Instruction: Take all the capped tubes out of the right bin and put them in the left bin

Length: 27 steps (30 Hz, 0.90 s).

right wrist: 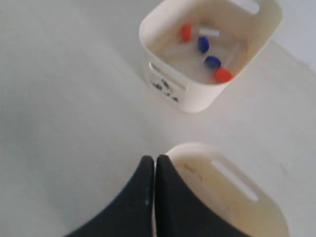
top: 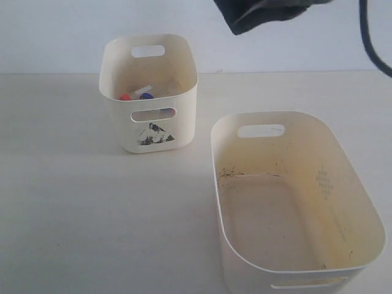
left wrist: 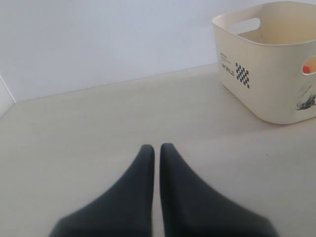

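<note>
Four capped tubes lie inside the left bin (right wrist: 148, 39), the tall narrow cream one with the mountain picture (top: 154, 134). Their caps show in the right wrist view: orange-red (right wrist: 185, 32), blue (right wrist: 203, 44), blue (right wrist: 212, 61) and orange-red (right wrist: 223, 75). The wide right bin (top: 215, 159) holds no tubes, only brown specks on its floor. My right gripper (right wrist: 155, 159) is shut and holds nothing, high above the right bin (right wrist: 197, 150). My left gripper (left wrist: 157, 146) is shut and holds nothing, low over the table, well apart from the left bin (left wrist: 266, 84).
A dark part of the right arm (top: 263, 13) hangs at the top of the exterior view, with a black cable (top: 370, 43) at the right. A pale wall (left wrist: 98, 44) stands behind the table (top: 92, 214).
</note>
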{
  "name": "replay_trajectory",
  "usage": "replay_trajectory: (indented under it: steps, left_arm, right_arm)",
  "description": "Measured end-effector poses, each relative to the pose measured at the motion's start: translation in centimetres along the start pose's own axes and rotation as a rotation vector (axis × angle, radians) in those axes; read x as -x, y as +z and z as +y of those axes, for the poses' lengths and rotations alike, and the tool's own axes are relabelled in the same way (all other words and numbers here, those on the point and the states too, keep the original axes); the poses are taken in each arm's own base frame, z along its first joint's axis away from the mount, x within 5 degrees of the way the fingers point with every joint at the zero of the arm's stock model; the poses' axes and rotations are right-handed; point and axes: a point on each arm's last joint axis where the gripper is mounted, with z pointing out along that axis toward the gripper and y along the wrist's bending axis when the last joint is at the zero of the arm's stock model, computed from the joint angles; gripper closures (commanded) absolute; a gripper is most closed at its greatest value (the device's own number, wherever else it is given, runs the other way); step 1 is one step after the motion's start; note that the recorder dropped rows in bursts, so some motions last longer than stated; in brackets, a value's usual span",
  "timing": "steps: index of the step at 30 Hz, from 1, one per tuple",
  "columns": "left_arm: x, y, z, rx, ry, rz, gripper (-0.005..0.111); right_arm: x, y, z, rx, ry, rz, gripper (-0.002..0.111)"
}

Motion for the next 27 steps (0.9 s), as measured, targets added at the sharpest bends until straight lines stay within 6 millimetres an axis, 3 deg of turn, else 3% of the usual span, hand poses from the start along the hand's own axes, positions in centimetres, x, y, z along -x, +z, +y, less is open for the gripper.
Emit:
replay_trajectory:
  steps: [4,9,27]
  left_arm:
    - [0.0,0.0,0.0,0.0,0.0,0.0,0.102]
    - [0.0,0.0,0.0,0.0,0.0,0.0,0.102]
    - [0.0,0.0,0.0,0.0,0.0,0.0,0.102]
  right_arm:
    - [-1.2,-0.5,0.5,0.045,0.079,0.118,0.109]
    - [-1.2,-0.5,0.6,0.049,0.09,0.117,0.109]
    - [0.9,-0.5,-0.4,-0.046,0.037,-0.117,0.109]
